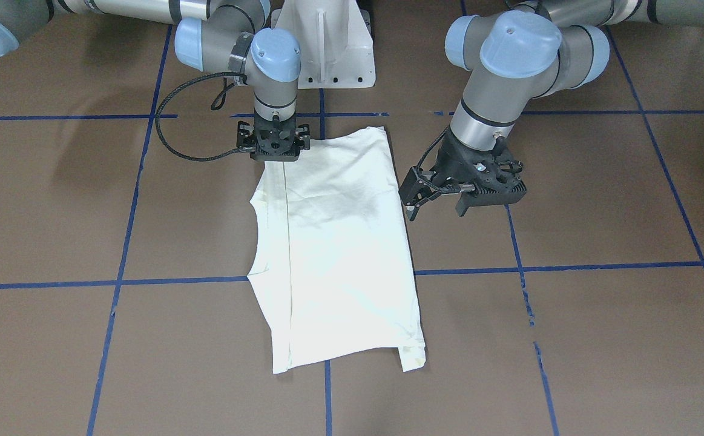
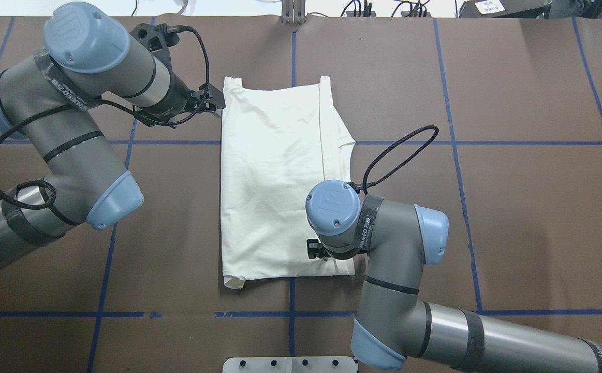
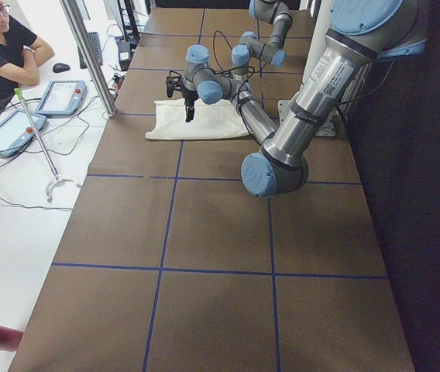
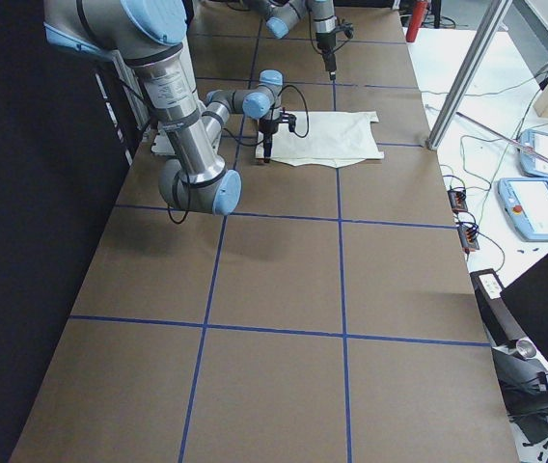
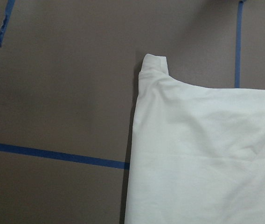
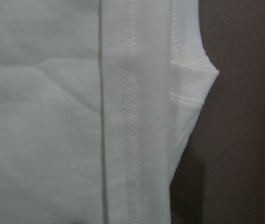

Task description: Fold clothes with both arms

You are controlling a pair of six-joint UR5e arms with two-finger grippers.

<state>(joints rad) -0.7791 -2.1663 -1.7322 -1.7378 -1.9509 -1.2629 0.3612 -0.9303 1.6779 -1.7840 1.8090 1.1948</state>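
A cream-white garment (image 1: pixel 339 242) lies folded into a long rectangle on the brown table, also seen from overhead (image 2: pixel 275 181). My left gripper (image 1: pixel 436 203) hovers above the table just beside the garment's long edge, jaws apart and empty; overhead it is at the far left corner (image 2: pixel 217 103). The left wrist view shows that corner of the garment (image 5: pixel 202 154) and bare table. My right gripper (image 1: pixel 274 145) points straight down on the garment's near corner, mostly hidden under its wrist from overhead (image 2: pixel 315 249). Its fingers are hidden. The right wrist view shows the garment's hem (image 6: pixel 132 116) very close.
The white pedestal base (image 1: pixel 327 42) stands at the table's near edge, behind the garment. Blue tape lines (image 1: pixel 569 266) cross the brown table. An operator (image 3: pixel 3 46), tablets (image 3: pixel 61 97) and a metal post (image 3: pixel 88 54) are off the table's far side.
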